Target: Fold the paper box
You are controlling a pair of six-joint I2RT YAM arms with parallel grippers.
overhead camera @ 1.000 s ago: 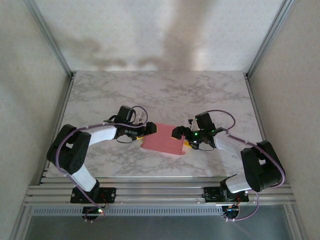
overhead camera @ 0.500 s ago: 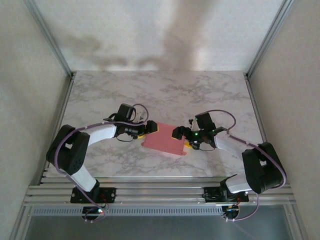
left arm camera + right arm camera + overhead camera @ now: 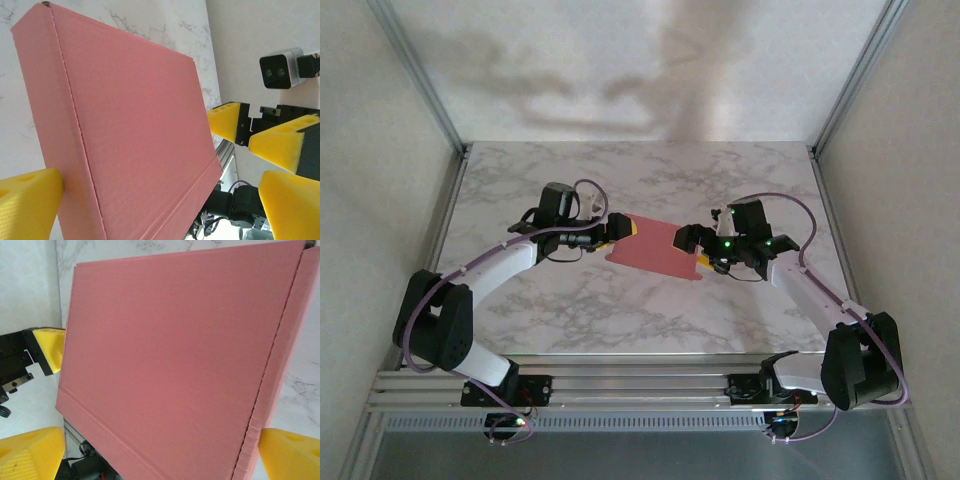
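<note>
Both pincers stand spread wide, holding the paper box up between them. Left gripper point(image 3: 617, 228) and right gripper point(image 3: 686, 238) face each other across the paper box point(image 3: 655, 254), a flat pink slab above the middle of the marble table point(image 3: 740, 180). Its length runs from arm to arm, one end inside each open jaw. On the left wrist view one yellow finger point(image 3: 30, 202) touches a side wall. Neither arm is nearer.
</note>
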